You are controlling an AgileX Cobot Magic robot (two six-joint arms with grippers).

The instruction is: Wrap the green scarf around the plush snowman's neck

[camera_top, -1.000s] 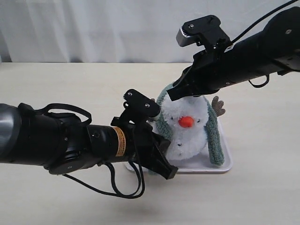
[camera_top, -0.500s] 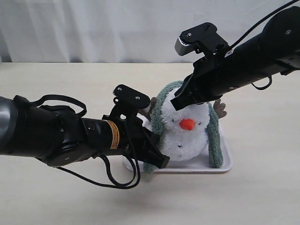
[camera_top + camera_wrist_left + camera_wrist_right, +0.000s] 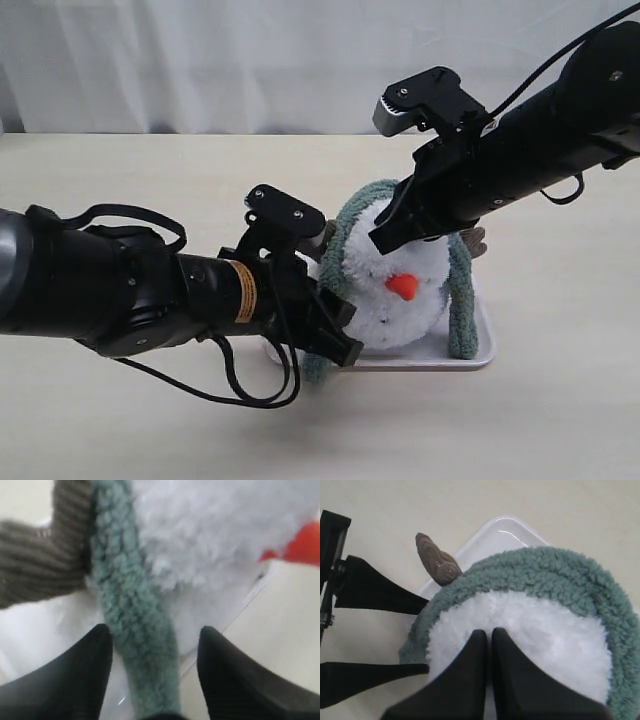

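Observation:
The plush snowman [image 3: 400,310] leans forward on its tray, orange nose [image 3: 402,286] pointing down. The green scarf [image 3: 372,194] arches over the back of its head, with one end hanging on each side [image 3: 460,300]. My right gripper [image 3: 381,240] is shut, its tips pressed into the white fur [image 3: 545,630] just inside the scarf's arc [image 3: 545,570]. My left gripper [image 3: 345,331] is open at the tray's near left corner. The scarf's hanging end [image 3: 145,645] runs loosely between its fingers [image 3: 90,660]. The neck is hidden.
The pale square tray [image 3: 478,352] under the snowman rests on a beige table [image 3: 540,420]. A brown twig arm [image 3: 437,562] [image 3: 40,565] sticks out beside the scarf, close to the left gripper. A white curtain closes the back.
The right gripper has pushed the snowman's head forward and down, so the nose sits lower. The left gripper has drawn back along the scarf's hanging end.

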